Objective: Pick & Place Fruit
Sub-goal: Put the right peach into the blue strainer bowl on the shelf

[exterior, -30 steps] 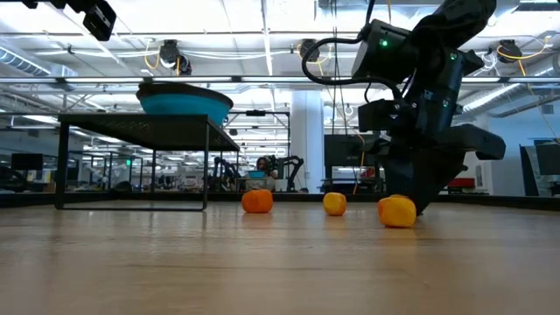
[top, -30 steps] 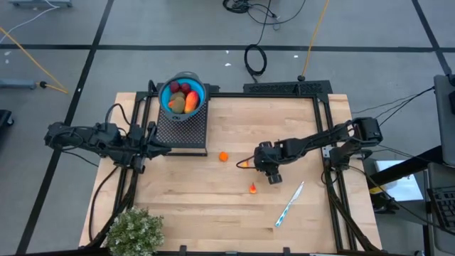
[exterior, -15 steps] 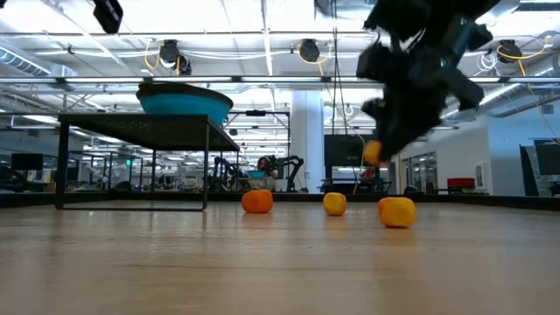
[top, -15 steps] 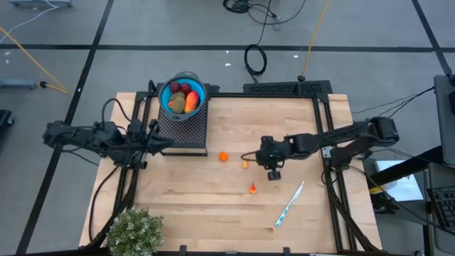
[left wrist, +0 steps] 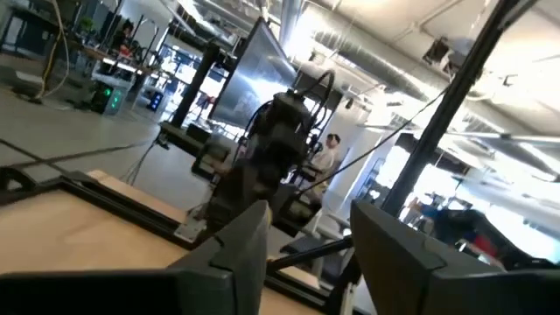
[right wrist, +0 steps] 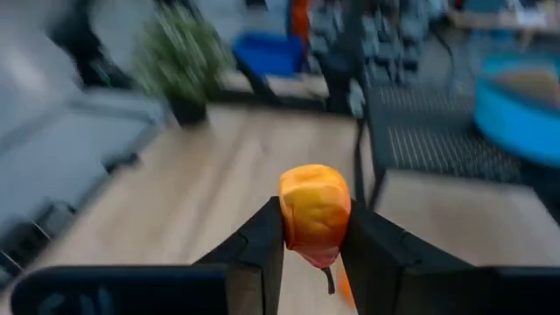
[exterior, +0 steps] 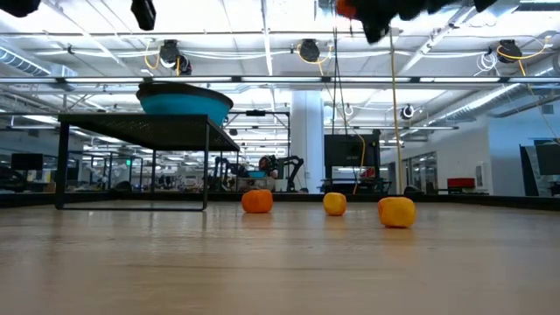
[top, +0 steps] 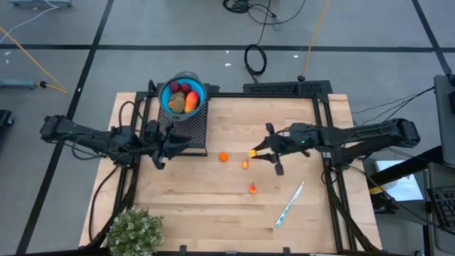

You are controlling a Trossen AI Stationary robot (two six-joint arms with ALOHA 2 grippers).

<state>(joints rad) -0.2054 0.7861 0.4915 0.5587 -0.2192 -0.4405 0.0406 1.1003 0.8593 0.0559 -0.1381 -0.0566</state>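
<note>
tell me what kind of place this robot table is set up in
Most likely an open robotics lab or industrial workshop. The low view shows exposed ceiling pipes and lights and more robot arms on benches behind; the high view shows loose cables on a taped concrete floor around the wooden table.

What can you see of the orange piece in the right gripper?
The small orange fruit piece is rounded and blocky, glossy like plastic, orange-yellow shading redder at its lower end. It sits pinched between the right gripper's two dark fingers, lifted off the wooden table, toward the blue bowl on its black stand.
</note>
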